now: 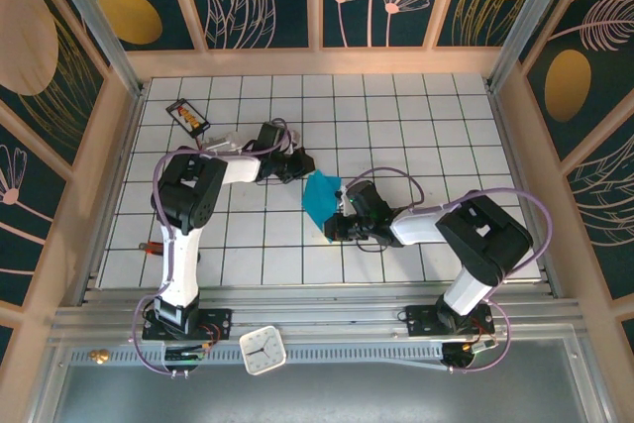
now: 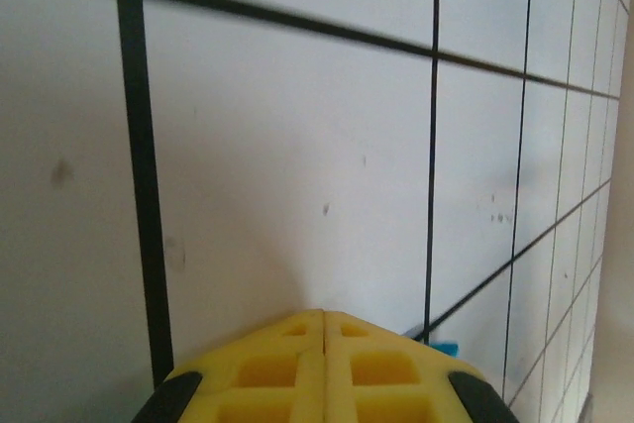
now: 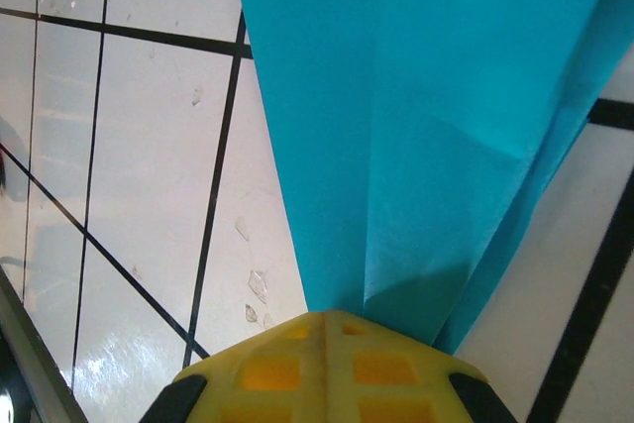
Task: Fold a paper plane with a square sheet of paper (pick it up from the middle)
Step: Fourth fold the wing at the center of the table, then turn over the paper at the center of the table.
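Overhead, left hand beside paper plane; wrist close-up: right hand pinching.

R gripper w/ folded teal paper

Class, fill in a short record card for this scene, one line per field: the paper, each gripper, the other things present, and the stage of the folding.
Paper: teal paper, folded, with visible creases, over the tiled table
Right gripper: shut on the teal paper's narrow end
Left gripper: shut, nothing between its fingers, low over the tiles, a teal corner showing beside it
Other things: black card with orange marks at the table's far left; white clock at the near edge between the arm bases
Stage: folding under way, not yet a finished dart
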{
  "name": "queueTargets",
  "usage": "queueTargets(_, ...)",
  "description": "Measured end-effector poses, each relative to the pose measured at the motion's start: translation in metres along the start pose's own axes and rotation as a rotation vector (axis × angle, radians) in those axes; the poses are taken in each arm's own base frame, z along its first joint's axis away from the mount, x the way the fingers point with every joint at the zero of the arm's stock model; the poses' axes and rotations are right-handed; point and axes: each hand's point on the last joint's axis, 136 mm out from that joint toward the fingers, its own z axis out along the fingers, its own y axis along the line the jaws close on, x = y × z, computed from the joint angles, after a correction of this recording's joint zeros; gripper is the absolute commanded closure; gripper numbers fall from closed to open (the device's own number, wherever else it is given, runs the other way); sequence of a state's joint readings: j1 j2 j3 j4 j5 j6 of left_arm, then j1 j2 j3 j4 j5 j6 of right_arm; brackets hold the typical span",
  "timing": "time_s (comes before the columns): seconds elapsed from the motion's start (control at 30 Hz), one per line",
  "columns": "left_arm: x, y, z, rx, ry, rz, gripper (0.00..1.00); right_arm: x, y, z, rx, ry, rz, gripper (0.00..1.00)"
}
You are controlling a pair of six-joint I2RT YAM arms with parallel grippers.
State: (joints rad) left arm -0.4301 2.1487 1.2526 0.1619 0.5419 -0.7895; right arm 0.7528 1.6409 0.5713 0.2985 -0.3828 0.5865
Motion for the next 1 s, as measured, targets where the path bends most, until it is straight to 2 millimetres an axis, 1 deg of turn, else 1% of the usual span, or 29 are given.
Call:
queueTargets(0.07,-0.010,0.000,-0.001,-0.012,-0.026,0.009,0.87,0.001,0.000,-0.001,0.005,0.006,0.001,1.00)
queueTargets(0.13,-0.022,0.003,-0.006,-0.027,-0.062,0.015,0.80,0.003,-0.001,-0.004,0.014,0.013,0.000,1.00)
queueTargets(0.2,-0.025,0.005,-0.013,-0.036,-0.084,0.014,0.73,0.005,-0.003,-0.009,0.036,0.021,-0.012,1.00)
queueTargets(0.27,-0.020,0.005,-0.028,-0.036,-0.105,0.008,0.68,0.009,-0.005,-0.017,0.060,0.034,-0.027,1.00)
queueTargets(0.33,-0.004,0.003,-0.050,-0.026,-0.118,-0.004,0.66,0.006,-0.002,-0.031,0.054,0.017,-0.040,0.93)
queueTargets(0.37,0.003,0.000,-0.059,-0.013,-0.124,-0.007,0.65,-0.001,0.002,-0.040,0.039,-0.011,-0.042,0.90)
queueTargets(0.43,0.020,-0.007,-0.076,0.025,-0.131,-0.015,0.63,-0.025,0.008,-0.063,-0.008,-0.109,-0.032,0.81)
queueTargets(0.5,0.034,-0.010,-0.085,0.051,-0.127,-0.021,0.62,-0.053,0.003,-0.079,-0.033,-0.201,0.005,0.76)
queueTargets(0.53,0.040,-0.011,-0.086,0.058,-0.120,-0.023,0.62,-0.061,-0.002,-0.080,-0.028,-0.218,0.026,0.75)
queueTargets(0.6,0.052,-0.011,-0.084,0.067,-0.098,-0.029,0.62,-0.075,-0.018,-0.073,0.003,-0.221,0.070,0.73)
queueTargets(0.67,0.060,-0.009,-0.081,0.067,-0.079,-0.034,0.62,-0.078,-0.028,-0.061,0.029,-0.198,0.093,0.71)
queueTargets(0.73,0.063,-0.008,-0.081,0.065,-0.072,-0.039,0.61,-0.076,-0.036,-0.052,0.046,-0.175,0.107,0.70)
queueTargets(0.87,0.062,-0.009,-0.081,0.070,-0.077,-0.038,0.62,-0.073,-0.041,-0.042,0.047,-0.152,0.121,0.69)
queueTargets(1.0,0.062,-0.009,-0.081,0.073,-0.076,-0.037,0.62,-0.075,-0.036,-0.041,0.028,-0.161,0.115,0.70)
